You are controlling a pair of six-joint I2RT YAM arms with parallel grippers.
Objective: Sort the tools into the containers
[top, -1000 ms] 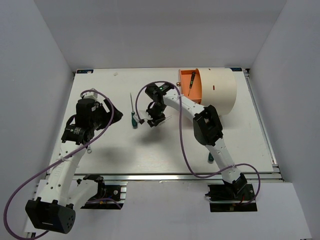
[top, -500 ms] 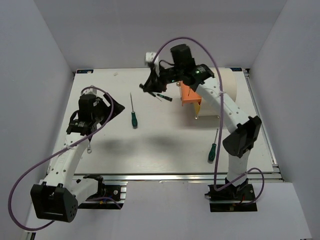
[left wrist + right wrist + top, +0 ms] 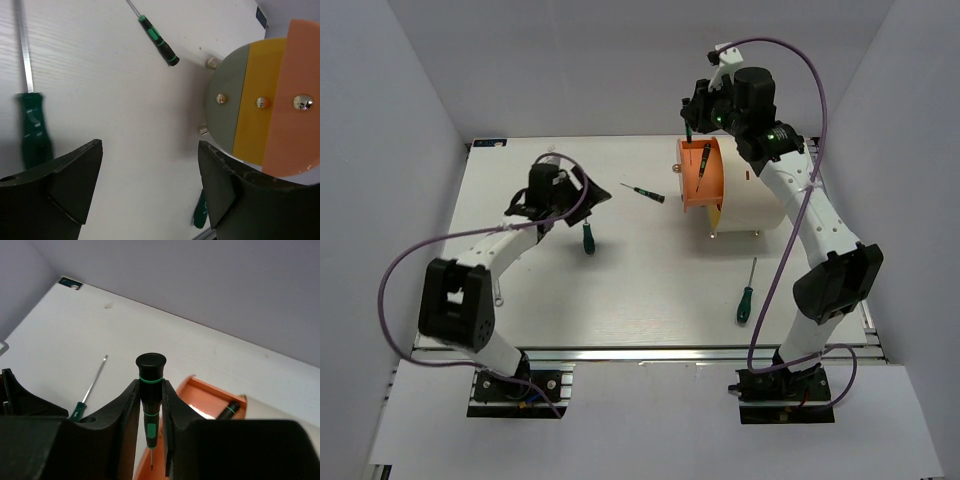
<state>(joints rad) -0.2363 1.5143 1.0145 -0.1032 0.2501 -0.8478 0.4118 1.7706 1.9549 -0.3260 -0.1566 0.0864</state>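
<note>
Right gripper [image 3: 150,405]: pressed onto the held screwdriver [image 3: 150,387], cap up, shaft down; upper right of the top view.
Orange drawer [image 3: 698,175]: stands out from the white drum [image 3: 760,190], right of centre; a stowed screwdriver [image 3: 705,160] lies inside.
Left gripper [image 3: 150,200]: spread, holding nothing, above the table [image 3: 620,290]; long green screwdriver [image 3: 32,132] at the left edge of its view.
Loose: short screwdriver [image 3: 645,193] top centre; lower-right screwdriver [image 3: 746,300].
Step, my guess: release over the drawer.
Risk: I hang high above the drawer, and the tip looks close to its left wall. Let go here, the tool could strike the rim, tumble and roll across the table.
</note>
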